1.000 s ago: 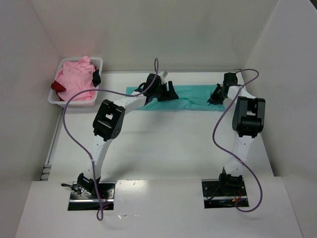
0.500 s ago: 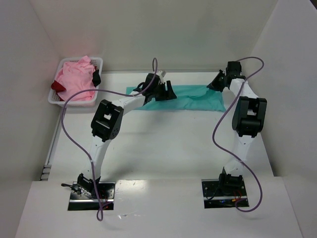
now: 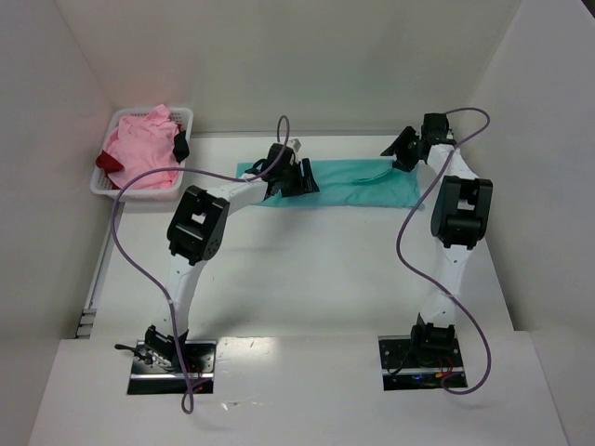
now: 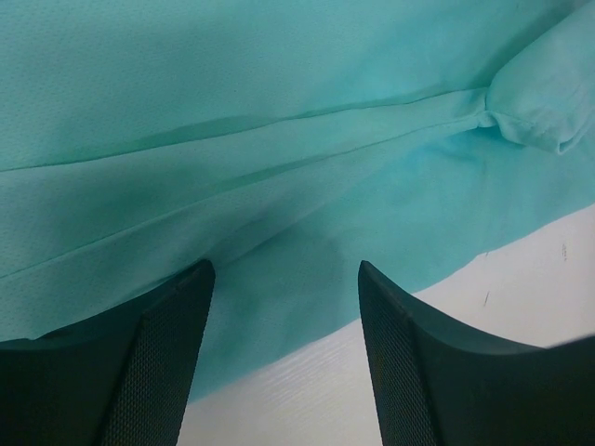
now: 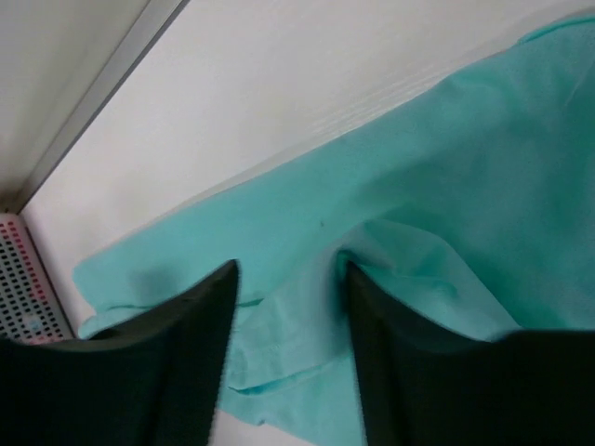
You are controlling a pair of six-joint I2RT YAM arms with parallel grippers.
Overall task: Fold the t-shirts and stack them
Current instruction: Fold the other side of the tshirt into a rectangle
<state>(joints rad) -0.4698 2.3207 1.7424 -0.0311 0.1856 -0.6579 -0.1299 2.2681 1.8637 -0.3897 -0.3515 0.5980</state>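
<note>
A teal t-shirt (image 3: 358, 184) lies as a long folded strip across the far side of the table. My left gripper (image 3: 299, 177) sits low at the strip's left part, open, its fingers (image 4: 167, 353) straddling the cloth's near edge (image 4: 279, 111) and bare table. My right gripper (image 3: 398, 149) hovers over the strip's right end, open, with the teal cloth (image 5: 446, 186) bunched beneath it and nothing pinched. A pink t-shirt (image 3: 139, 149) and a dark red one (image 3: 108, 162) are heaped in the basket.
The white lattice basket (image 3: 186, 113) stands at the far left corner; its edge (image 5: 37, 288) shows in the right wrist view. White walls close in the back and both sides. Purple cables loop from both arms.
My right gripper lifted back off the teal shirt's right end and opened, dropping the cloth. The left gripper shifted slightly left along the strip.
</note>
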